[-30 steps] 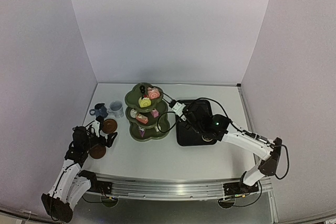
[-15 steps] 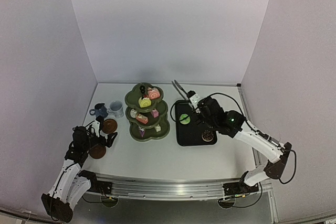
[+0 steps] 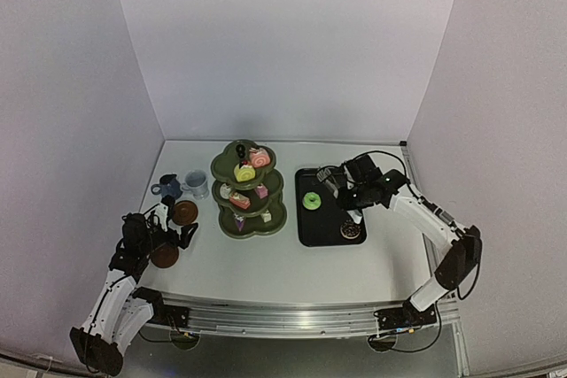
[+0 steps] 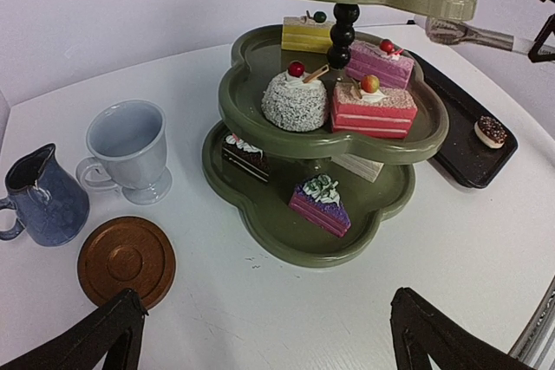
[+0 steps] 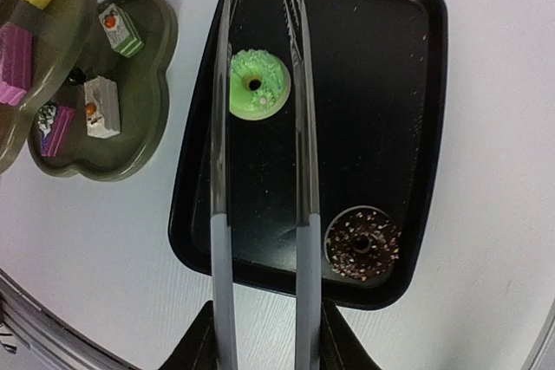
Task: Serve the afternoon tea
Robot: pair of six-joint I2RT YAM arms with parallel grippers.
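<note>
The olive-green three-tier stand (image 3: 248, 190) holds several small cakes; it fills the left wrist view (image 4: 334, 127). A green doughnut (image 5: 257, 84) and a chocolate doughnut (image 5: 362, 243) lie on the black tray (image 5: 390, 84). My right gripper (image 5: 260, 335) is shut on the metal tongs (image 5: 299, 127), held above the tray with the green doughnut between their arms, which stand apart. The dark-blue cup (image 4: 42, 197), the white cup (image 4: 128, 149) and a brown saucer (image 4: 126, 259) stand left of the stand. My left gripper (image 4: 260, 344) is open and empty beside that saucer. A second saucer (image 3: 164, 256) lies by the left wrist.
White walls close in the table on three sides. The tray (image 3: 323, 223) lies right of the stand, with both doughnuts on it. The table's near edge has a metal rail (image 3: 283, 314).
My right arm has pulled the tongs back from beside the stand's top tier and brought them over the tray, uncovering the green doughnut. The left arm has not moved.
</note>
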